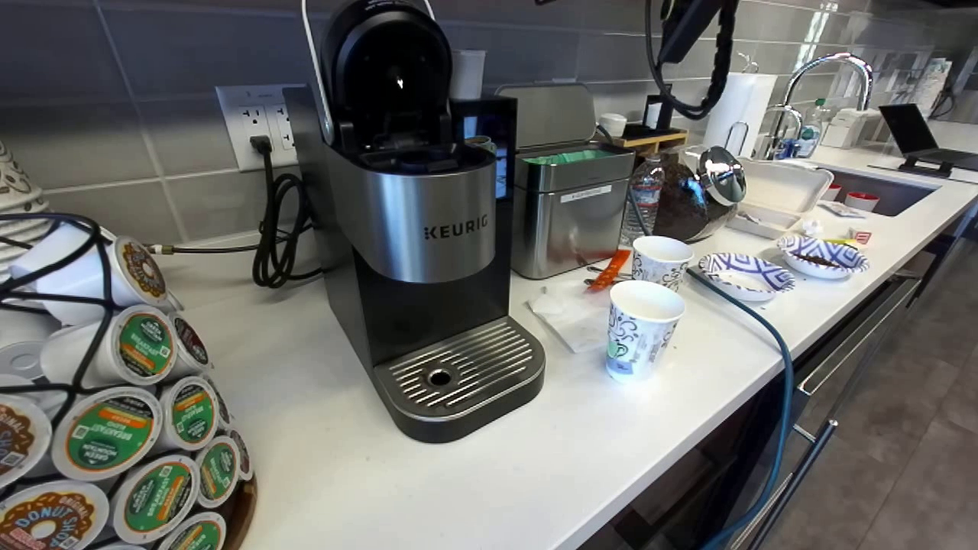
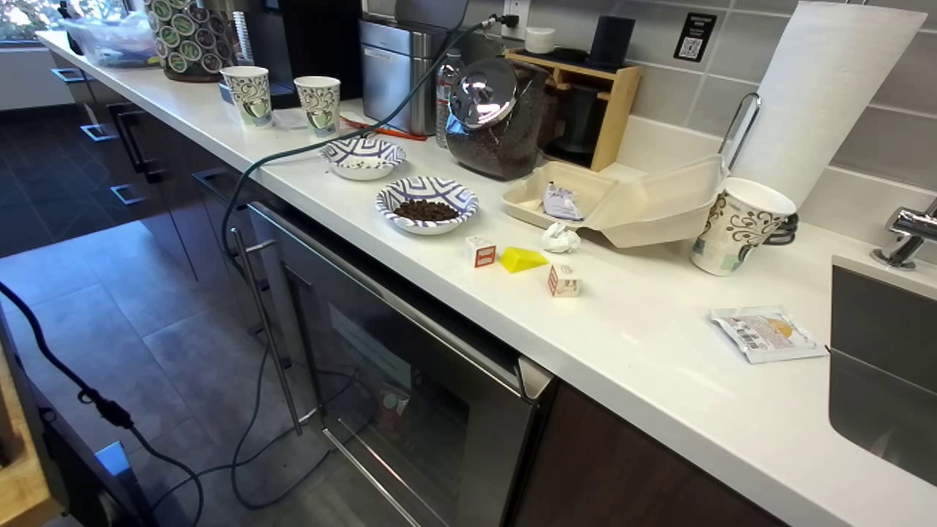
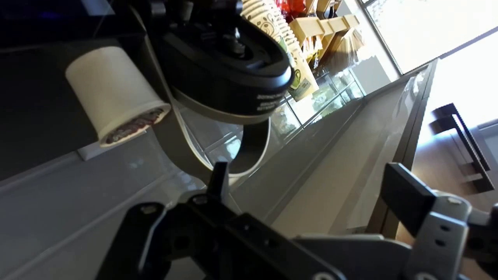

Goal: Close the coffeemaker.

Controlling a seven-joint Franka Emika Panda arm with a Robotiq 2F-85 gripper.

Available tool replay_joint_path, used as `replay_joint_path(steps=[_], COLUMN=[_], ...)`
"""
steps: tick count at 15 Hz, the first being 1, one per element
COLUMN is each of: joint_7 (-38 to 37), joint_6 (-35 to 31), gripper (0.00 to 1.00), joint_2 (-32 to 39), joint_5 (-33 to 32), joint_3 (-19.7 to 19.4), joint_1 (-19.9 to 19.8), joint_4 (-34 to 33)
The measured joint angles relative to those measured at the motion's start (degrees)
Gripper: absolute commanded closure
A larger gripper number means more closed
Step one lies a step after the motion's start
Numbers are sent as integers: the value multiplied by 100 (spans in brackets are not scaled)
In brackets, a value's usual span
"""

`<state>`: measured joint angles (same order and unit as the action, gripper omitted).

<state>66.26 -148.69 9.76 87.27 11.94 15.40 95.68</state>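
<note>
The coffeemaker [image 1: 428, 229] is a black and brushed-silver Keurig on the white counter. Its rounded black lid [image 1: 386, 46] stands upright, open, with the silver loop handle [image 1: 309, 53] behind it. The perforated drip tray [image 1: 458, 367] holds no cup. In the wrist view the lid [image 3: 233, 77] is at upper middle, and the loop handle [image 3: 179, 146] hangs below it. My gripper [image 3: 313, 186] is open, with nothing between its fingers. One fingertip overlaps the handle's edge in that view; contact cannot be told. The gripper itself is out of view in both exterior views.
A pod rack [image 1: 145, 428] stands beside the coffeemaker. A steel bin [image 1: 573, 221] and paper cup [image 1: 643, 332] are on its other side. A white cup [image 3: 116, 93] sits near the lid. A dark arm part [image 1: 691, 30] and cable hang above the counter.
</note>
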Motion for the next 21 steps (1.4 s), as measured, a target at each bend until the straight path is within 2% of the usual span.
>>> replay_joint_path(steps=[5,8,15,21], joint_7=[1161,1588,2075,2103], joint_6=[0,0,-5,-43], gripper=[0,0,0,0], joint_2=[756,1092,1578,1735], joint_5=[712,935,938,751], joint_3=[26,54,57,49], joint_1=[0,13,81,114], joint_4=[-660,-1137,-1741,-1933])
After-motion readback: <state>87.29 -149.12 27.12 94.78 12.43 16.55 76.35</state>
